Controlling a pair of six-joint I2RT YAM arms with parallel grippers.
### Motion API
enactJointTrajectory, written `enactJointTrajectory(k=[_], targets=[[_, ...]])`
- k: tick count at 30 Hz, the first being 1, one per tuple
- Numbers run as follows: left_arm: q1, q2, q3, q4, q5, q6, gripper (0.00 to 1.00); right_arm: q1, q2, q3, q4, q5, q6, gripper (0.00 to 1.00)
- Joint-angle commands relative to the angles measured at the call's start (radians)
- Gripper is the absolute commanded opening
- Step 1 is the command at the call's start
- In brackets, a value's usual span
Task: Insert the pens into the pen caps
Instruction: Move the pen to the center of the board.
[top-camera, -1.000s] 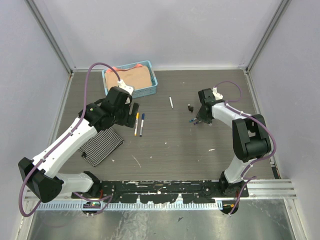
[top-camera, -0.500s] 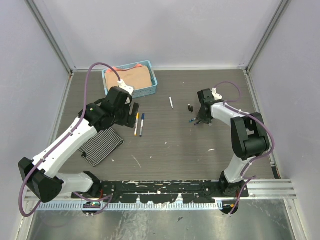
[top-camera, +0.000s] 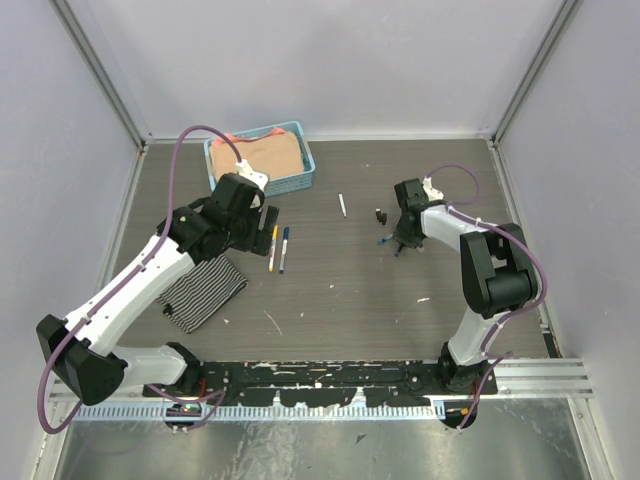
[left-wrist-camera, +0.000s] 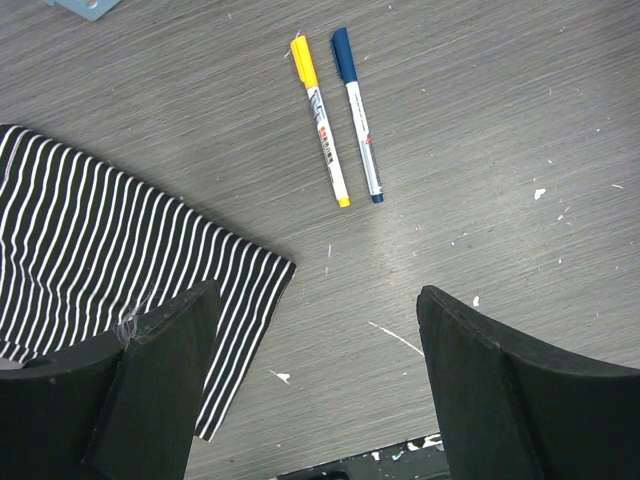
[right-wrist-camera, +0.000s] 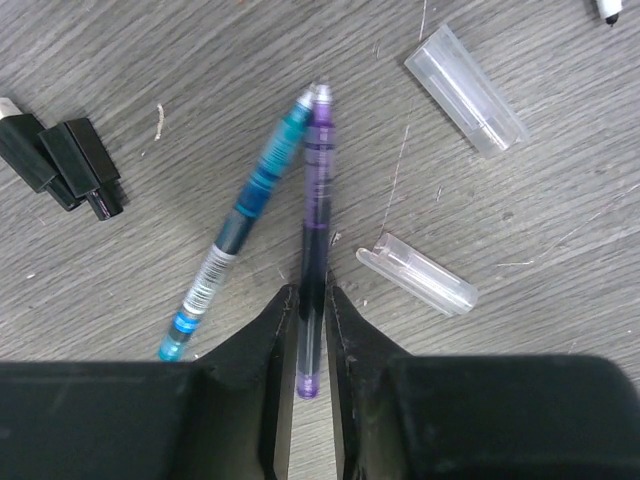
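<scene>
At the right gripper (right-wrist-camera: 310, 297): the fingers (right-wrist-camera: 268, 345) stand narrow, pressed in on the near end of the purple pen (right-wrist-camera: 318, 190), one on each side of it.
Purple pen: lies flat on the table (right-wrist-camera: 520, 210) and runs straight out from between the fingers.
Teal pen (right-wrist-camera: 250, 205): on the table just beside the purple pen and outside the fingers. It is slanted, so the two far ends meet and the near ends are apart.
Clear caps: two, both off the pens. One (right-wrist-camera: 418, 272) lies just beside the finger on the purple pen's other side, and the other (right-wrist-camera: 465, 88) lies farther out.
Black caps (right-wrist-camera: 60, 165): two short pieces side by side on the teal pen's side, well apart from the fingers.
White pen (top-camera: 342, 205): lies alone at mid-table, left of the black caps.
Left gripper (left-wrist-camera: 320, 300): its fingers (left-wrist-camera: 165, 370) are spread wide with nothing between them, above the table.
Yellow-capped pen (left-wrist-camera: 320, 135) and blue-capped pen (left-wrist-camera: 358, 125): side by side and nearly parallel, beyond the open fingers and touching neither.
Striped cloth (left-wrist-camera: 90, 240): flat on the table, near and left of the two capped pens.
Blue basket (top-camera: 310, 165): at the far left of the table, beyond the left gripper.
</scene>
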Motion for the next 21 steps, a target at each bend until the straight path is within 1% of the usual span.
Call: enactJointTrajectory(k=[1,9,12,16,19,21], targets=[[0.004,-0.011,-0.013,0.017,0.012,0.015,0.86,-0.003,-0.044,-0.023,0.030,0.010,0.010,0.21],[0.003,-0.016,-0.010,0.013,0.027,0.007,0.86,0.000,-0.133,-0.116,0.038,-0.028,0.035,0.19],[0.003,-0.028,-0.015,0.015,0.029,-0.004,0.87,0.018,-0.176,-0.159,0.039,-0.037,0.035,0.17],[0.003,-0.035,-0.017,0.014,0.032,-0.020,0.87,0.079,-0.234,-0.209,0.024,-0.037,0.045,0.17],[0.003,-0.035,-0.016,0.009,0.037,-0.034,0.87,0.153,-0.267,-0.233,-0.001,-0.029,0.053,0.17],[0.003,-0.037,-0.020,0.009,0.040,-0.051,0.91,0.205,-0.286,-0.245,-0.019,-0.020,0.057,0.17]])
